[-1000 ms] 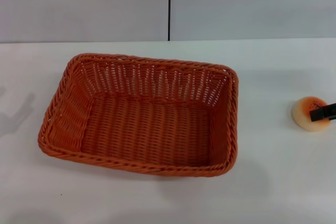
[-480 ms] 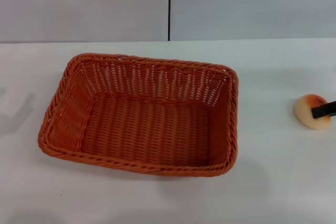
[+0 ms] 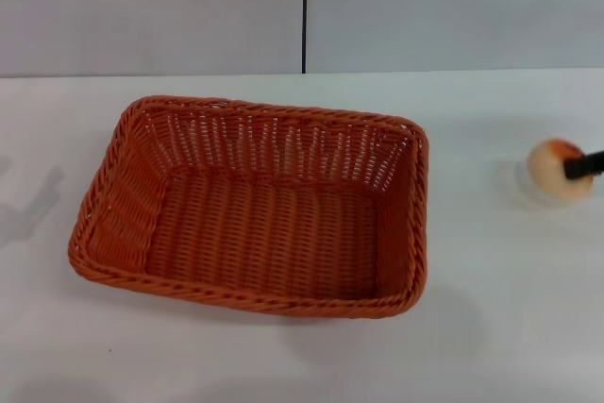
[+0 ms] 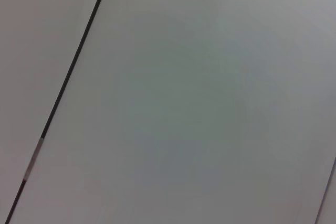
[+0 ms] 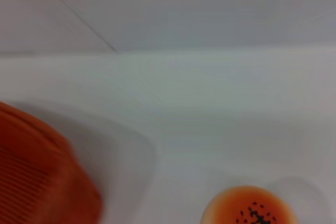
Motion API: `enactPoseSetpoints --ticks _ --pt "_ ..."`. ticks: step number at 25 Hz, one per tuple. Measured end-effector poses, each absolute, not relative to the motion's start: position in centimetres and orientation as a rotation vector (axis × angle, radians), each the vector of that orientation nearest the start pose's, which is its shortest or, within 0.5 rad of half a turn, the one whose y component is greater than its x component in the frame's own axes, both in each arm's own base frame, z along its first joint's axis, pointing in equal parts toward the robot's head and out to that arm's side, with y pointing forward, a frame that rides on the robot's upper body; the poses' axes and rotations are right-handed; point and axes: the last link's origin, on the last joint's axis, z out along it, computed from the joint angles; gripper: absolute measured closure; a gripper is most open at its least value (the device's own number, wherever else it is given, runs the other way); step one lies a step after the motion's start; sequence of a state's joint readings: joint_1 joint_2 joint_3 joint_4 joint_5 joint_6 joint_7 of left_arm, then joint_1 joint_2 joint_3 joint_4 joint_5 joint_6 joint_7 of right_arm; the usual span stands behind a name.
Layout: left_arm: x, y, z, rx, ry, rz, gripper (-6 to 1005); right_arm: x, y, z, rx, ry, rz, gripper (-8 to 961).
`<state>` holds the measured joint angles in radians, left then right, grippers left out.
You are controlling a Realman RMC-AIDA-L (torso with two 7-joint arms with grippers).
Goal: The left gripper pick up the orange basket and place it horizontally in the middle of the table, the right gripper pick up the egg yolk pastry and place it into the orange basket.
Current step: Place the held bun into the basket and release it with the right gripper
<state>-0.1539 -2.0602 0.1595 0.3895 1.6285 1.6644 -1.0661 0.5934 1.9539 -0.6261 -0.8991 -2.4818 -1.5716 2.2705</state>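
head view: the orange basket (image 3: 250,205) lay open side up, long side across, near the middle of the table (image 3: 491,327). the egg yolk pastry (image 3: 555,168) was at the table's right edge, well apart from the basket, apparently raised above its faint shadow. the right gripper (image 3: 584,165) touched the pastry's right side; only one dark finger showed, so whether it was clamped could not be told. right wrist view: the pastry's sesame-specked top (image 5: 252,213) and a basket corner (image 5: 42,177). the left gripper was out of sight.
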Motion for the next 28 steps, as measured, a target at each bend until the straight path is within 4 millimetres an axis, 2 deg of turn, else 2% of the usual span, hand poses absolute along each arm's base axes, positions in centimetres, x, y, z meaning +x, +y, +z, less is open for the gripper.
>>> enactPoseSetpoints --ticks 1,2,3,4,6,7,8,11,12,13,14,15,16,17,18,19,20,22,23,24,28 --pt "-38.1 21.3 7.2 -1.721 -0.790 -1.081 155 29.9 35.5 9.0 -2.341 1.510 0.149 733" --pt "-38.2 21.2 7.1 -1.717 -0.794 -1.084 155 28.7 35.3 10.3 -2.361 1.447 0.204 738" --pt "-38.2 21.2 7.1 -1.717 -0.794 -1.084 155 28.7 35.3 10.3 -2.361 1.447 0.204 742" --pt "-38.2 21.2 6.9 -1.712 -0.802 -1.091 155 27.4 35.1 11.4 -2.384 1.377 0.260 746" --pt "-38.2 21.1 6.8 -1.710 -0.805 -1.094 155 26.7 35.0 11.7 -2.401 1.352 0.289 754" --pt "-38.2 21.1 6.7 -1.710 -0.808 -1.097 155 25.0 34.8 12.0 -2.468 1.300 0.363 758" --pt "-38.2 21.1 6.7 -1.710 -0.808 -1.097 155 25.0 34.8 12.0 -2.468 1.300 0.363 763" --pt "-38.0 21.2 6.6 -1.718 -0.809 -1.099 155 22.6 34.8 11.6 -2.581 1.231 0.454 778" --pt "-38.0 21.3 6.5 -1.722 -0.809 -1.100 155 21.1 35.0 10.5 -2.666 1.197 0.473 786" --pt "-38.0 21.3 6.5 -1.722 -0.809 -1.100 155 21.1 35.0 10.5 -2.666 1.197 0.473 793" --pt "-38.0 21.3 6.5 -1.723 -0.808 -1.100 155 19.9 35.2 9.3 -2.741 1.162 0.466 800" --pt "-38.0 21.2 6.5 -1.724 -0.808 -1.102 155 19.9 35.2 9.3 -2.741 1.162 0.466 808" --pt "-38.0 21.2 6.5 -1.723 -0.809 -1.104 155 19.2 35.3 8.5 -2.780 1.141 0.459 815" --pt "-37.9 21.1 6.4 -1.721 -0.815 -1.110 155 18.0 35.4 6.9 -2.855 1.104 0.458 824" --pt "-37.9 21.1 6.4 -1.721 -0.815 -1.110 155 18.0 35.4 6.9 -2.855 1.104 0.458 833" --pt "-37.9 21.1 6.3 -1.719 -0.818 -1.114 155 17.0 35.4 5.6 -2.920 1.074 0.469 841" --pt "-37.9 21.1 6.3 -1.719 -0.818 -1.114 155 17.0 35.4 5.6 -2.920 1.074 0.469 850" --pt "-37.9 21.0 6.1 -1.718 -0.825 -1.120 155 16.0 35.7 3.6 -3.010 1.042 0.459 865" --pt "-37.9 21.0 6.1 -1.718 -0.825 -1.120 155 16.0 35.7 3.6 -3.010 1.042 0.459 870" --pt "-37.9 20.9 6.0 -1.716 -0.832 -1.124 155 15.6 35.9 2.6 -3.048 1.031 0.443 876" --pt "-38.0 20.7 5.9 -1.713 -0.838 -1.123 155 15.6 36.1 1.8 -3.058 1.017 0.455 884"
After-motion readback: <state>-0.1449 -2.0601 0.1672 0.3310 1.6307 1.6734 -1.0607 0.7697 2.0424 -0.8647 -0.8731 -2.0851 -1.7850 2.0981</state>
